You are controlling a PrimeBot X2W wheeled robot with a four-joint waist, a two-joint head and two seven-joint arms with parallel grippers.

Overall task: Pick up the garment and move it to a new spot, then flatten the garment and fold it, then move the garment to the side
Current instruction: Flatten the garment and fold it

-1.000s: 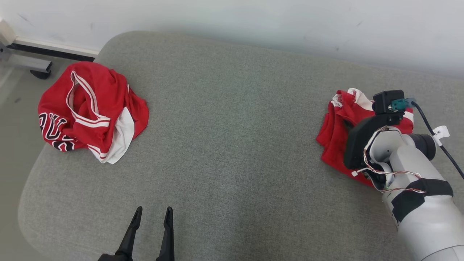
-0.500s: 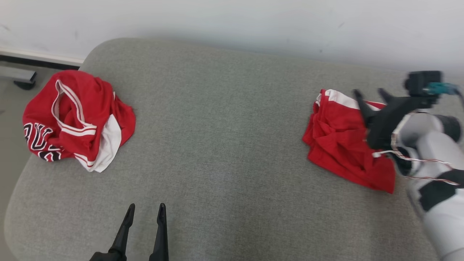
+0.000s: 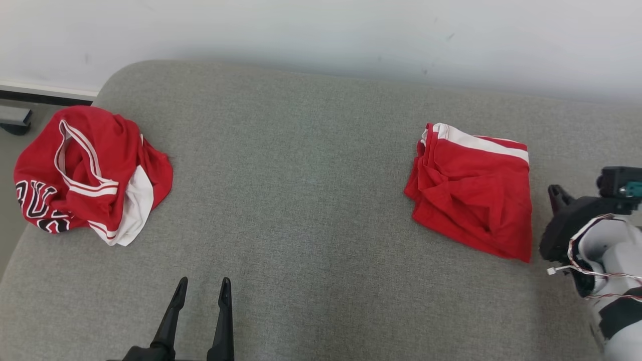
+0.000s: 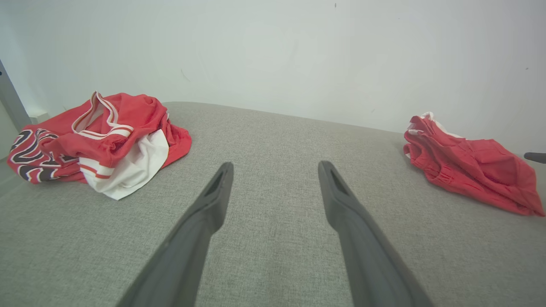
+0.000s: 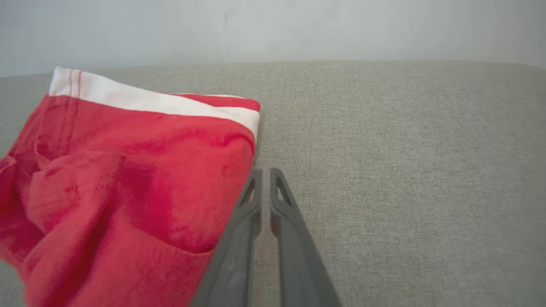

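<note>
One garment [image 5: 128,179] beside right tool [image 5: 264,171] (apart)

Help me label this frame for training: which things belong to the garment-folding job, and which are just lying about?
In the job: folded red garment; right gripper, shut beside it; grey cushion it lies on.
Lying about: crumpled red jersey; left gripper, open and idle; metal foot at the far left.

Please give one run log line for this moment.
folded garment: lying free | right end effector: shut, beside it | left end effector: open, empty
</note>
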